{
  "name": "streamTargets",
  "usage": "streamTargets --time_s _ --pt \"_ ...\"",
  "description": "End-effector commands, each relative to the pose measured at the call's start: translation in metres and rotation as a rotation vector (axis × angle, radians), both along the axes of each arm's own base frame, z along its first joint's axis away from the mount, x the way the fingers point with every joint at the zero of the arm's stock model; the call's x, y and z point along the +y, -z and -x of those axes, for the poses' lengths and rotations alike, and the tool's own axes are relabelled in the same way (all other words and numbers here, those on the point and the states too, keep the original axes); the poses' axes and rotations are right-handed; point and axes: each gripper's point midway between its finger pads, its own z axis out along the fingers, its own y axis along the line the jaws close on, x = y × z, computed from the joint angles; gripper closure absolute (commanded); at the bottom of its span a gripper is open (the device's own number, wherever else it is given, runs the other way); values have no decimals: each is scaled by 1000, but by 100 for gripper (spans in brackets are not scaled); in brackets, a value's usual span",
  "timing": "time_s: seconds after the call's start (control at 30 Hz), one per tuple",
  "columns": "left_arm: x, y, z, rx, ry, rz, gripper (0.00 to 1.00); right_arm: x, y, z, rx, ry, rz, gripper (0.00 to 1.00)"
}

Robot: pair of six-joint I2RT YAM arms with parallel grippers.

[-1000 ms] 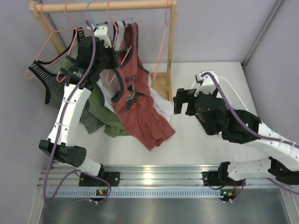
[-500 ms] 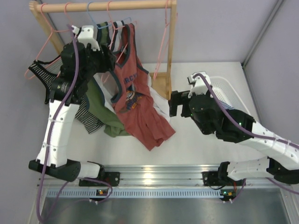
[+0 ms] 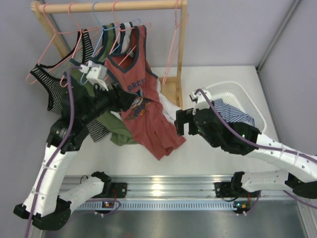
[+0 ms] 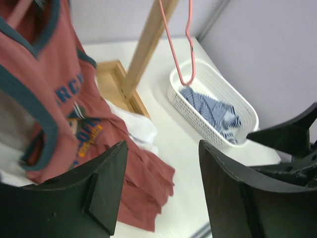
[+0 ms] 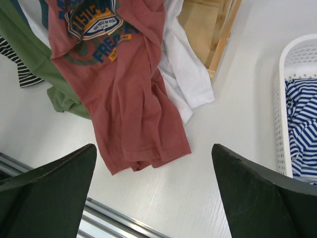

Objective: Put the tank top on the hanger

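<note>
Tank top (image 3: 143, 99) hangs at the rail (image 3: 114, 6) (hem on table (image 3: 133, 163)); the right arm's jaws gape wide, the left's part-way, both empty.

Robot lab cell: plain lilac walls (image 3: 223, 29), white table (image 3: 198, 161), aluminium mounting rail (image 3: 163, 191), small wooden garment rack (image 3: 124, 6).

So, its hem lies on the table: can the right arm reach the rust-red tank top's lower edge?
Probably yes: the open right end effector hovers beside the rust-red navy-trimmed tank top, nothing between.
</note>
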Motion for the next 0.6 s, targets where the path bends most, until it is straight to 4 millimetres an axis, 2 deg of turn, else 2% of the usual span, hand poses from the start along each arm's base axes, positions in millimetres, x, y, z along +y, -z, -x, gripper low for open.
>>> streamTargets --time_s 0.0,0.03,0.07,0.13,0.17,0.2,0.23,0.27,0.33,0.37,0.57 --pt "-26 32 6 78 61 27 36 -6 -20 1 -22 18 -128 0" --pt "-32 35 18 76 82 24 36 -11 -16 2 -21 27 -128 0" --pt "-32 54 17 110 62 4 36 -13 -14 3 -17 36 -134 0" --pt "-39 71 29 145 88 4 36 -18 -5 4 -8 45 -140 0" --pt "-44 98 31 201 99 -18 36 -19 -1 6 0 50 -142 0" --pt "-46 108 33 225 96 -13 36 -22 1 7 4 54 -146 0" --pt "-53 121 41 245 122 -27 36 -24 12 8 18 63 -131 0" --pt "-55 144 44 281 117 -54 36 -26 16 8 25 70 -130 0" --pt "-62 155 53 289 135 -44 36 -27 26 9 40 79 -121 0" --pt "-64 170 55 314 140 -53 36 -27 28 10 50 83 -128 0" --pt "-81 184 64 345 193 -25 37 -28 37 10 57 98 -127 0"
